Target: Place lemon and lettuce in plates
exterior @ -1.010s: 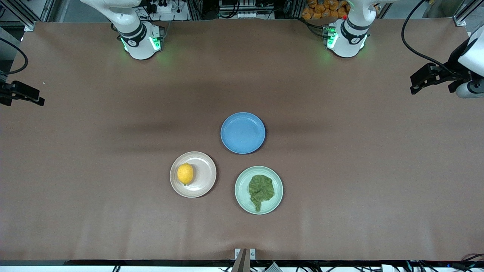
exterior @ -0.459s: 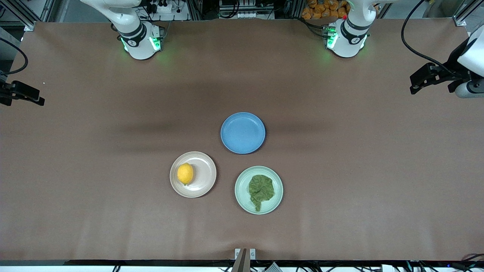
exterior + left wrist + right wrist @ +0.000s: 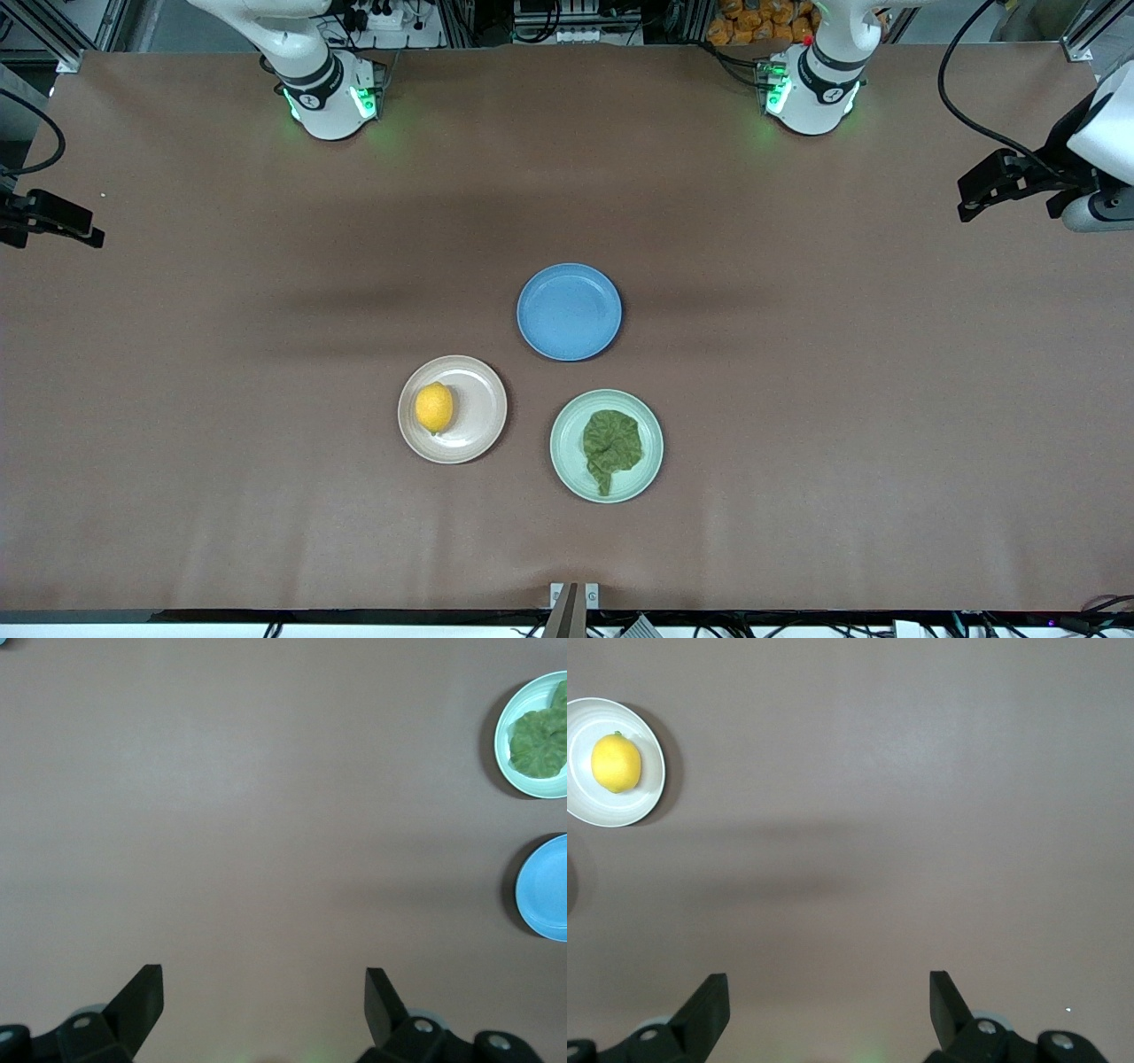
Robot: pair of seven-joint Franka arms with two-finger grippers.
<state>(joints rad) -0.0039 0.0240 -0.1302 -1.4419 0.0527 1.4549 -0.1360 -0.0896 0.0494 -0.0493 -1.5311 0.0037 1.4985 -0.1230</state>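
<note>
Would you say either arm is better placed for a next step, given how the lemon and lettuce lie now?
Neither. The lemon sits on the beige plate and the lettuce on the mint plate. The left gripper and right gripper are open, over bare table at their own ends.

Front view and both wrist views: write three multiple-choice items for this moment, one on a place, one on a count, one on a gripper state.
1. Where is the lemon?
A. on the beige-pink plate
B. on the blue plate
C. on the table

2. How many plates are there?
A. two
B. three
C. four

3. How does the left gripper stand?
A. shut on the lettuce
B. shut, empty
C. open, empty

Key: 1 A, the lemon sits inside the beige-pink rim. 2 B, blue, beige-pink and mint green plate. 3 C, its fingers stand apart over bare table.
</note>
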